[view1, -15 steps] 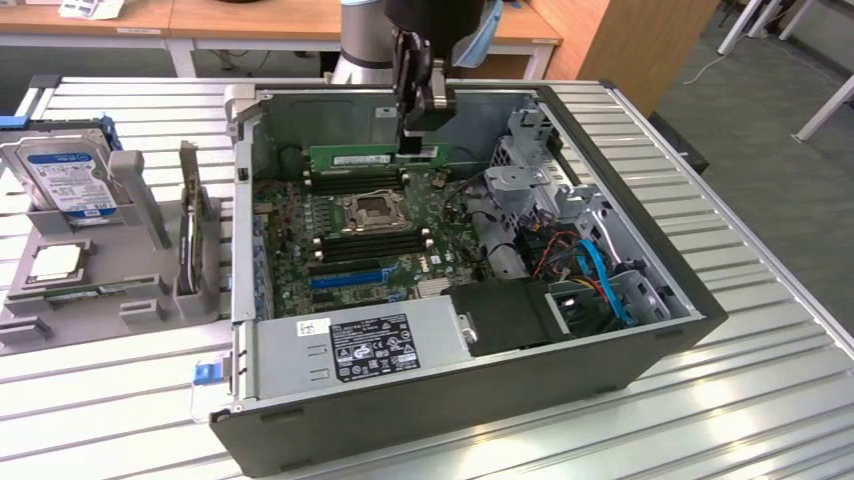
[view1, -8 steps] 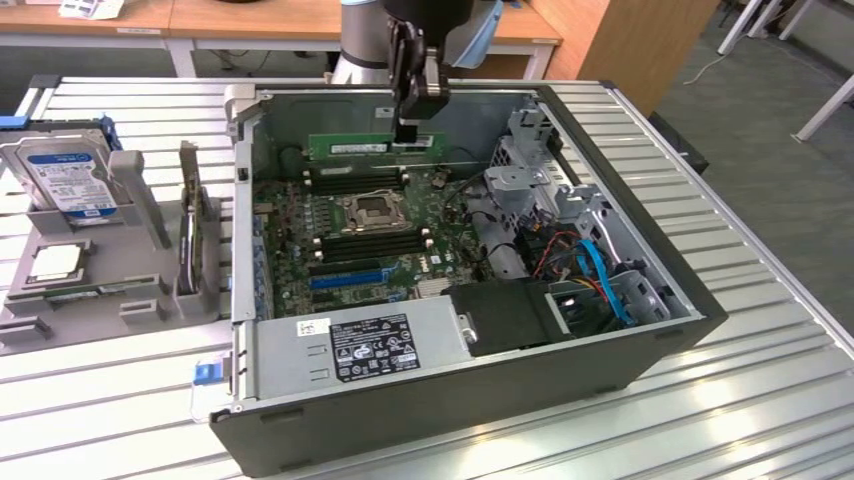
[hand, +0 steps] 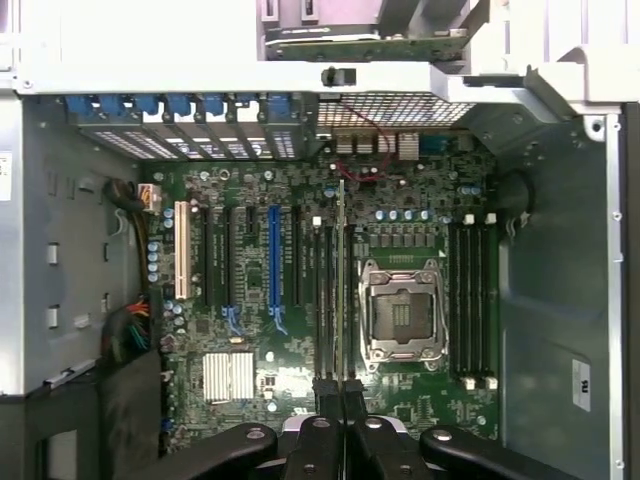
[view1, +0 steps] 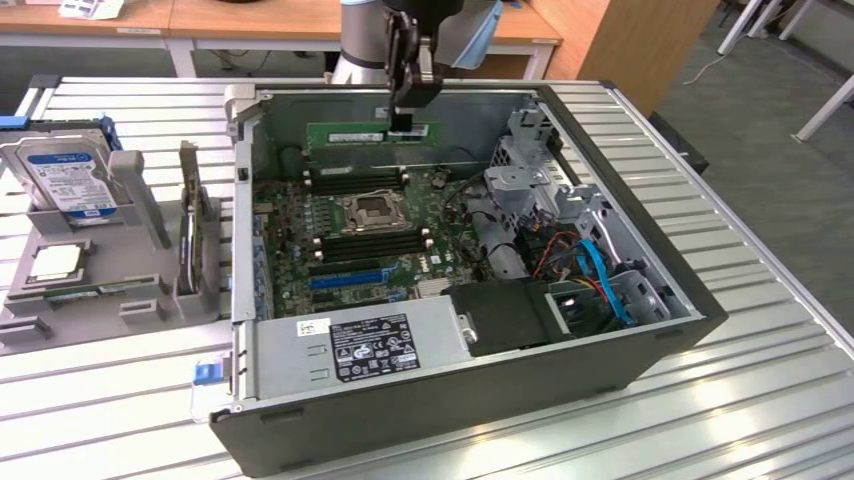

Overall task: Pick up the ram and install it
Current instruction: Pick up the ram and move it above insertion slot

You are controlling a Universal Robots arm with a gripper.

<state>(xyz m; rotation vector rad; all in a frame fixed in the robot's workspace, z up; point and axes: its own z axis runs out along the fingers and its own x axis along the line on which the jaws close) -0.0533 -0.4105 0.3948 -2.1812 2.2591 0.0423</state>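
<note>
A ribbed silver metal table point(view1: 747, 330) fills most of the room's floor space, with light wooden desks point(view1: 240, 20) beyond its far edge and grey floor on the exterior view's right. On the table lies a large black and grey open computer case point(view1: 667, 330), its green motherboard point(view1: 287, 215) facing up. At the exterior view's left, just beside the case, stands a grey plastic holder point(view1: 140, 295).

The arm is cut off by the picture's upper edge. A black power supply box with a white label point(view1: 374, 345) hides the near part of the board, and a tangle of blue and orange cables point(view1: 601, 275) crowds the case's right side.

The black gripper point(view1: 402, 122) hangs over the far part of the case. Its fingers point(hand: 325, 405) pinch the ram point(view1: 354, 134), a long, thin green circuit-board stick, by its upper edge. The stick is level, close to the far wall and clear above the board. In the wrist view it appears edge-on point(hand: 341, 280), over the black memory slots point(hand: 322, 290) beside the silver processor socket point(hand: 400, 315).
</note>
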